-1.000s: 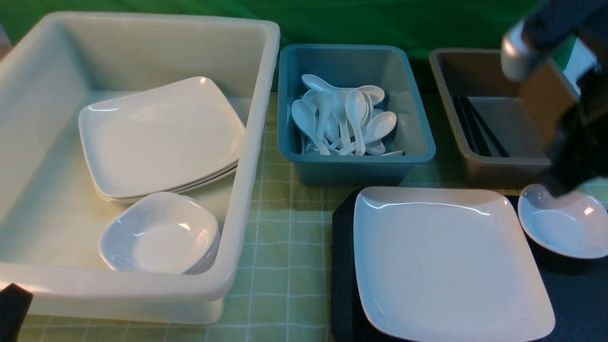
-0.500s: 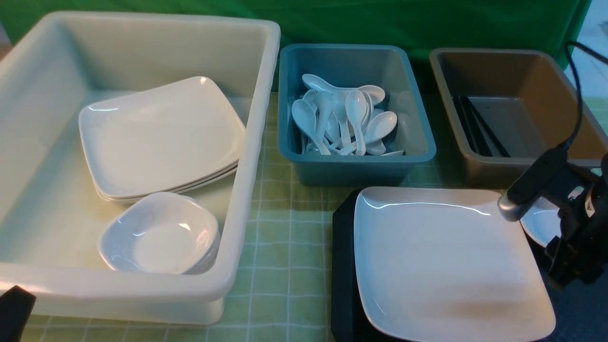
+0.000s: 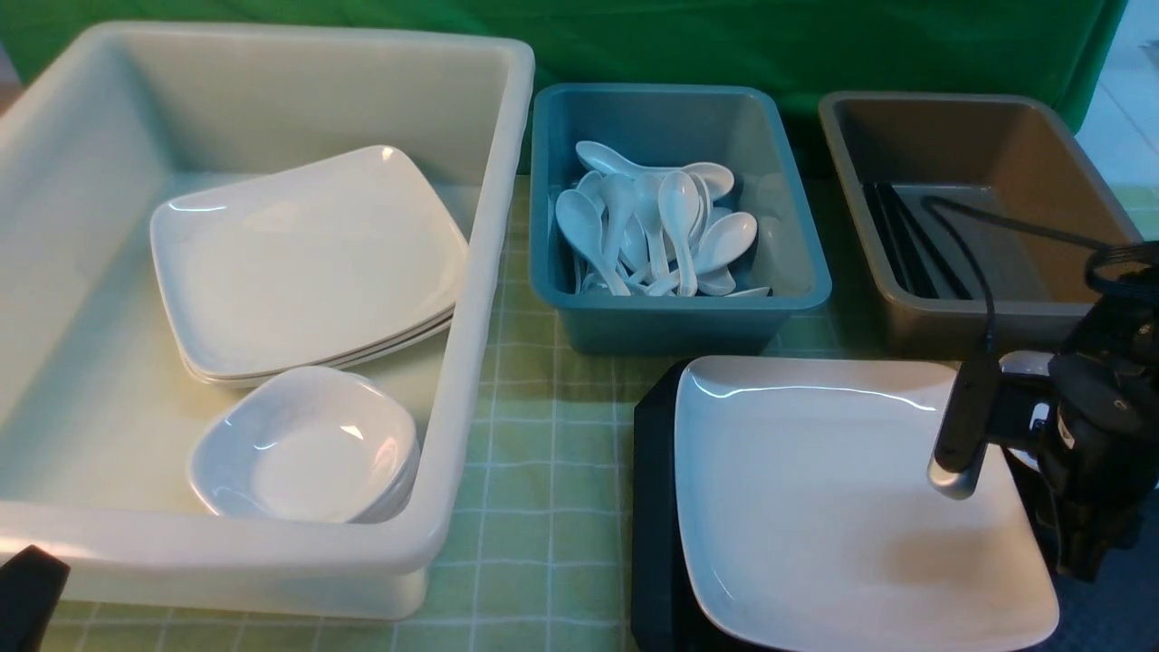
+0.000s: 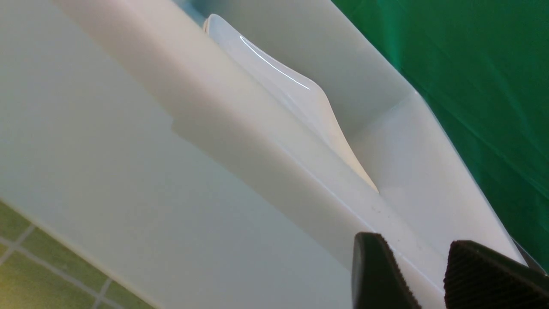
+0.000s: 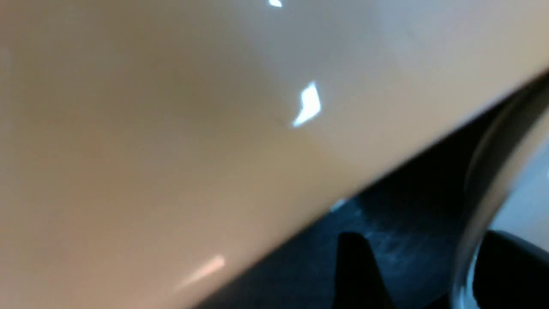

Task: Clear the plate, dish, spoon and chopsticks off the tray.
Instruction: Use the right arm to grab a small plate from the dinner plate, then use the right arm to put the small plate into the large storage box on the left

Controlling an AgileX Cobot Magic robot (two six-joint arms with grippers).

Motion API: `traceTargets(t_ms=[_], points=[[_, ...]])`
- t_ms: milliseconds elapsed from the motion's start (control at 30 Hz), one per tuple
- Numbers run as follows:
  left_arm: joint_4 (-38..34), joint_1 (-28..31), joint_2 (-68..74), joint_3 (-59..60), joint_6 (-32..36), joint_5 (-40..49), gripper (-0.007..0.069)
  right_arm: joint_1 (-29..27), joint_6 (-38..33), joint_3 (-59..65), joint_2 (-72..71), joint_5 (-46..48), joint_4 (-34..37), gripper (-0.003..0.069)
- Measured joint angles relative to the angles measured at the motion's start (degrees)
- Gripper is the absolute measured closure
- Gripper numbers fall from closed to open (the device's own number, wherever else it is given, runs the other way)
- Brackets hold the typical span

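The large white plate (image 3: 842, 507) lies on the black tray (image 3: 654, 507). My right gripper (image 5: 429, 274) hangs open at the tray's right end, its jaws on either side of the small white dish's rim (image 5: 484, 184). In the front view my right arm (image 3: 1100, 435) hides most of the dish (image 3: 1023, 362). Several white spoons (image 3: 661, 231) lie in the blue tub (image 3: 679, 317). Black chopsticks (image 3: 905, 240) lie in the grey-brown tub (image 3: 960, 321). My left gripper (image 4: 422, 279) is open and holds nothing, low against the white tub's rim (image 4: 266, 141).
The big white tub (image 3: 471, 299) on the left holds stacked square plates (image 3: 308, 263) and small dishes (image 3: 308, 448). A camera stalk (image 3: 960, 426) and cable on my right arm overhang the plate's right edge. A green checked cloth (image 3: 543, 453) covers the table.
My right arm has swung down from above the grey-brown tub to the dish on the tray, and its jaws have opened. The left arm has not moved.
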Motion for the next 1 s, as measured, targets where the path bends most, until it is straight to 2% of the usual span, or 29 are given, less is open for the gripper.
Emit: traceTargets(t_ms=[100,300,600,700,800,967,1000], points=[[0.0,0.0,0.0,0.0,0.0,0.02,0.04,0.0,0.0,0.0,1.97,-0.91,-2.39,0.0344],[-0.12,0.0,0.0,0.0,-1.57,0.18,0.04,0.13,-0.41,-0.63,2.61,0.4,-5.99,0.0582],[-0.48,0.0,0.0,0.0,-2.97,0.22,0.04,4.97,0.66,-10.02,-2.29,15.75,-3.53,0.063],[-0.56,0.0,0.0,0.0,-2.97,0.27,0.04,8.82,0.92,-18.65,-6.57,24.5,1.08,0.063],[-0.63,0.0,0.0,0.0,-2.97,0.24,0.04,12.64,1.24,-25.46,-9.4,27.43,7.92,0.063],[-0.63,0.0,0.0,0.0,-3.07,0.24,0.04,22.93,0.4,-40.38,-11.5,25.25,21.92,0.063],[-0.63,0.0,0.0,0.0,-3.07,0.24,0.04,26.81,-0.32,-44.3,-10.93,23.14,24.88,0.063]])
